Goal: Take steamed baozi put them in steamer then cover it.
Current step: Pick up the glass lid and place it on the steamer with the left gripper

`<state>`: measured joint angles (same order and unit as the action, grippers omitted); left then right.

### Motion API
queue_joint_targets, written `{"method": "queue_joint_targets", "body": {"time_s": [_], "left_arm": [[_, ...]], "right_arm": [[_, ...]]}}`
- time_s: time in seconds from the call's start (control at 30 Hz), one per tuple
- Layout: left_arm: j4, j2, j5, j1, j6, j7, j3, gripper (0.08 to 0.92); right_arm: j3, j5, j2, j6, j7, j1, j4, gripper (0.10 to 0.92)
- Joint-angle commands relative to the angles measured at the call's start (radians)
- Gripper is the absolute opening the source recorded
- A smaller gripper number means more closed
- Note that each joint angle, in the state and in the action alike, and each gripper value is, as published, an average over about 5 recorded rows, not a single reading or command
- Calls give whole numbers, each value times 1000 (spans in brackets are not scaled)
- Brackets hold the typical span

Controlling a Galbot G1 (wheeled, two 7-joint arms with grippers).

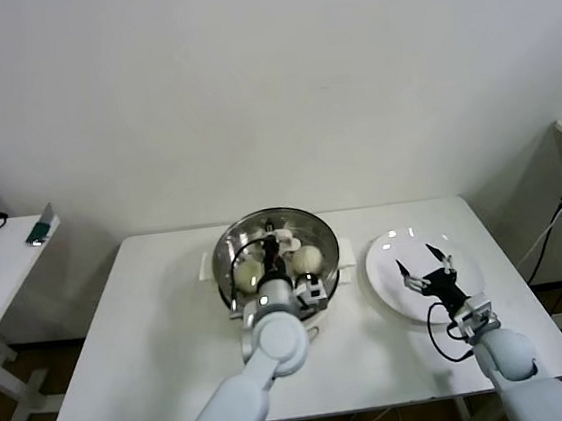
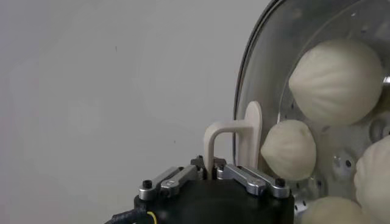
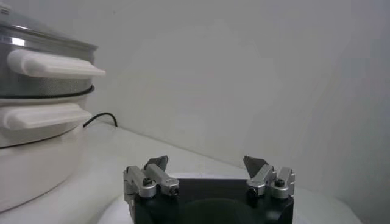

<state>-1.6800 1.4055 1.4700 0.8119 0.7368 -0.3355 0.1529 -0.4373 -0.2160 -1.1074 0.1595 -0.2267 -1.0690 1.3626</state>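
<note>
1. A white rectangular tabletop (image 1: pixel 152 325) carries the work. A round shiny steel steamer (image 1: pixel 326 234) on a white electric pot base (image 3: pixel 36 158) with white side handles stands near the middle of the far edge.
2. A round clear glass cover (image 2: pixel 259 73) with a metal rim lies over the steamer.
3. The left gripper (image 2: pixel 213 173) is above the steamer's centre. Its fingers are pressed together on the cover's cream-white bar handle (image 2: pixel 234 137), pinching it.
4. Through the glass, pleated round cream-white steamed baozi (image 2: pixel 335 79) lie on the perforated steel floor. Four show in the left wrist view, two of them cut off at the picture's edge. In the head view two are plain, one on each side of the left gripper.
5. A flat white round plate (image 1: pixel 389 280) sits just beside the steamer, toward the tabletop's right edge, apart from the pot base.
6. The right gripper (image 1: pixel 425 264) hangs over this plate with its fingers spread wide, holding nothing.
</note>
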Motion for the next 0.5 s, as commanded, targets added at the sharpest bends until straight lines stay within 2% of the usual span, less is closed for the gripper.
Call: {"method": "queue_joint_targets", "body": {"time_s": [0.03, 0.5], "left_arm": [[13, 2, -15, -3, 49, 25, 4, 155], [22, 1, -21, -1, 47, 49, 16, 155]], "right_arm": [[-3, 2, 1, 1, -1, -2, -1, 823], [-7, 11, -4, 4, -4, -4, -3, 823]]}}
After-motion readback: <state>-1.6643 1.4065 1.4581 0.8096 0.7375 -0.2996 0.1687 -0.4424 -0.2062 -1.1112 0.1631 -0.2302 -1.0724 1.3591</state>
